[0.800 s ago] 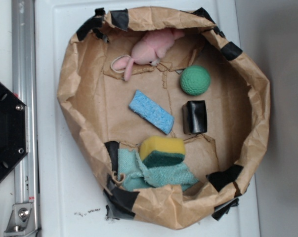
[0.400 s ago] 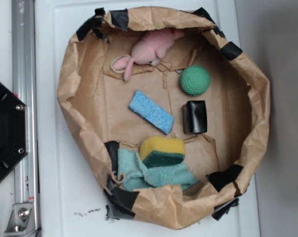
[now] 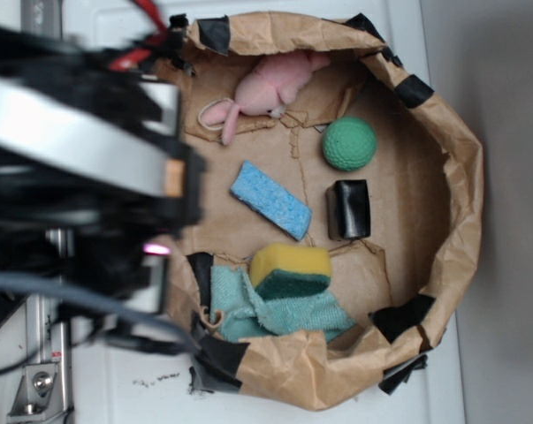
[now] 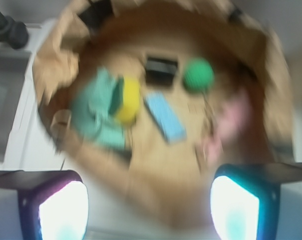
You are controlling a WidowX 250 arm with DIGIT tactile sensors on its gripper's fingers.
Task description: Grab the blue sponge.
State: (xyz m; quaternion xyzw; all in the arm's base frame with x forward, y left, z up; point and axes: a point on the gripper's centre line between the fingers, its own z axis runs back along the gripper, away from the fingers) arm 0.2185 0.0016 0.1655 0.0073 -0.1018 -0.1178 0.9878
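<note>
The blue sponge (image 3: 270, 200) lies flat and slanted on the brown paper floor of the bag, near its middle. In the wrist view the blue sponge (image 4: 165, 117) shows blurred, well ahead of the fingers. My arm (image 3: 80, 168) is a blurred black and silver mass over the bag's left rim, to the left of the sponge. My gripper (image 4: 148, 200) is open, its two pads far apart, with only paper and white table between them. Nothing is held.
Inside the rolled-down paper bag (image 3: 460, 203) are a yellow sponge with a green layer (image 3: 291, 269), a teal cloth (image 3: 279, 314), a black block (image 3: 348, 209), a green ball (image 3: 349, 144) and a pink plush (image 3: 270, 84).
My arm has swung into the exterior view from the left and now covers the bag's left rim. The sponge and the other objects have not moved.
</note>
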